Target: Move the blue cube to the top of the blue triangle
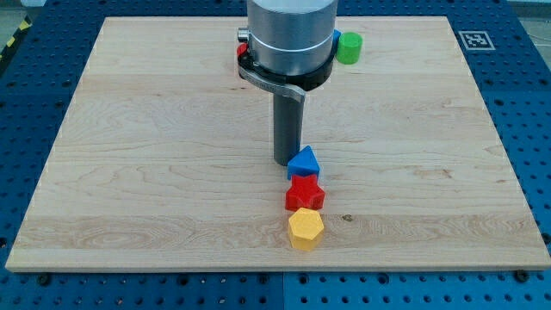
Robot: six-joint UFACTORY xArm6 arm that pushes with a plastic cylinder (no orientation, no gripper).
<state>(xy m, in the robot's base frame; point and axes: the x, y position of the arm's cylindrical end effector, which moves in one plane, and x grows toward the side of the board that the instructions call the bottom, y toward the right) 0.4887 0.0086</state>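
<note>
The blue triangle [304, 163] lies just below the board's centre. Directly below it in a column are a red star-shaped block [305, 194] and a yellow hexagonal block [306, 229], each touching or nearly touching the one above. My tip [286, 163] rests on the board right at the triangle's left edge. A sliver of blue [337, 36] shows at the view's top beside the green block, mostly hidden behind the arm's body; it may be the blue cube, but its shape cannot be made out.
A green cylinder [349, 47] stands near the board's top edge, right of the arm. A red block [242, 52] peeks out left of the arm's body, mostly hidden. The wooden board [129, 172] lies on a blue perforated table.
</note>
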